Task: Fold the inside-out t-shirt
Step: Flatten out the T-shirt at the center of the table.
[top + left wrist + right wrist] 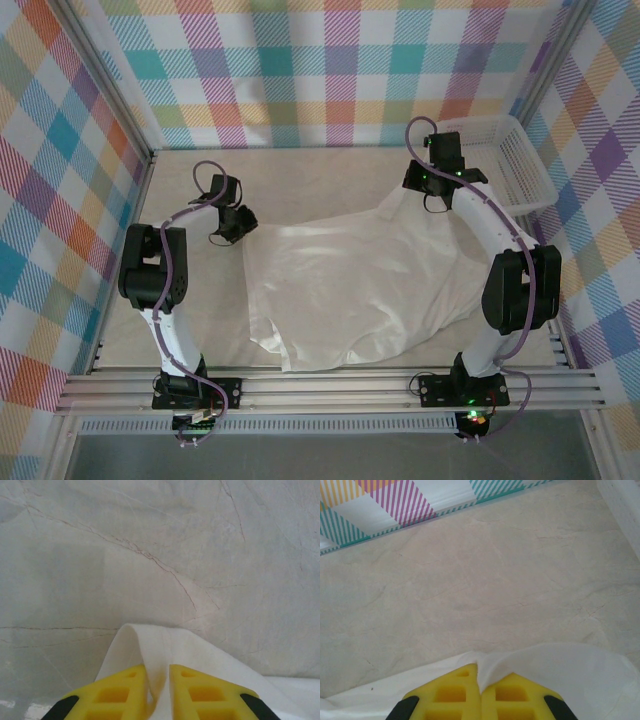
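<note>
The white t-shirt (360, 280) lies rumpled on the table (200, 330), and the right gripper pinches its far edge while the left gripper (159, 674) is still closing on it, so they should lift together, slowly and evenly.

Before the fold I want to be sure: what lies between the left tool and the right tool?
The t-shirt, pinched by the right tool with the left tool still closing on it, spans that stretch, as the top view shows.
</note>
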Controlling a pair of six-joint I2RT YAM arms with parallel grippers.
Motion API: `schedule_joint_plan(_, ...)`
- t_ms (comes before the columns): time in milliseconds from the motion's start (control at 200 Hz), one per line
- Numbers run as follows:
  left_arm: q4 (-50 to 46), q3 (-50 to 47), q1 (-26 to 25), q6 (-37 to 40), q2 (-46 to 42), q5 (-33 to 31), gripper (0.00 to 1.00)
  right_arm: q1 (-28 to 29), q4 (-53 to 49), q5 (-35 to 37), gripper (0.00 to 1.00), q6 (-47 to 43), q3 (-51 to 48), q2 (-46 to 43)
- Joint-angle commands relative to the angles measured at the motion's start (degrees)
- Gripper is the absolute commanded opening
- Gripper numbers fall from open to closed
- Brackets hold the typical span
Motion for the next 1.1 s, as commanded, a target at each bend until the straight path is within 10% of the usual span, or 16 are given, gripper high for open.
schedule_joint_plan(0, 0.8, 1.1, 0.6, -0.3, 1.2, 1.2, 0.14, -0.1, 0.5, -0.6, 0.00, 0.1, 1.1, -1.4)
schedule_joint_plan(265, -0.8, 5.7, 5.0, -4.1, -7.0, 8.3, 0.00, -0.1, -1.7, -2.0, 0.00, 2.4, 7.3, -5.3)
schedule_joint_plan(625, -9.2, 41.3, 16.7, -14.8, -28.4, 21.2, 0.00, -0.2, 18.5, 5.6, 0.00, 2.6, 17.5, -26.0)
schedule_joint_plan(1095, -21.8, 52.7, 17.0, -7.5, -43.7, 11.0, 0.00, -0.2, 18.5, 6.9, 0.00, 1.5, 22.2, -35.3)
